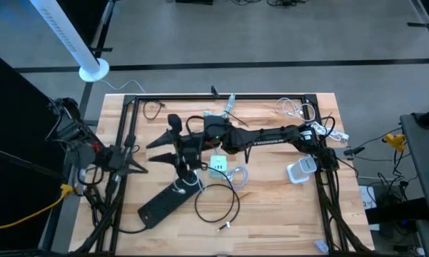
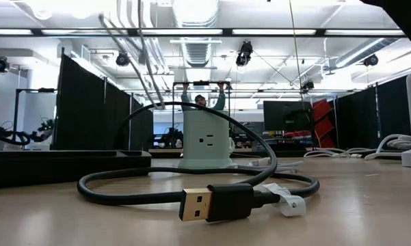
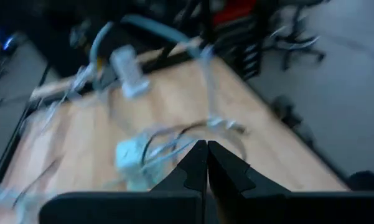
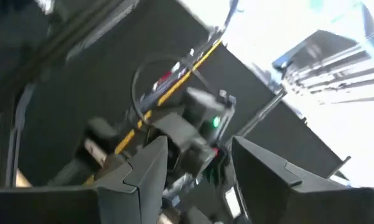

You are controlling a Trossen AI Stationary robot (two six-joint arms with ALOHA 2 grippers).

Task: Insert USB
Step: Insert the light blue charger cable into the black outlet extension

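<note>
The table [image 1: 271, 207] holds everything. The small power cube [image 1: 218, 167] sits near the middle. Just right of it lies a little coil of thin cable [image 1: 238, 175]. In front of the cube lies a loop of USB cable [image 1: 215, 202], and its plug [image 2: 208, 203] rests flat on the wood (closest to the low camera). The long power strip [image 1: 161, 204] lies to the left of the loop. A white charger [image 1: 300, 170] sits far to the right. More cables [image 1: 300, 109] lie at the back right corner.
</note>
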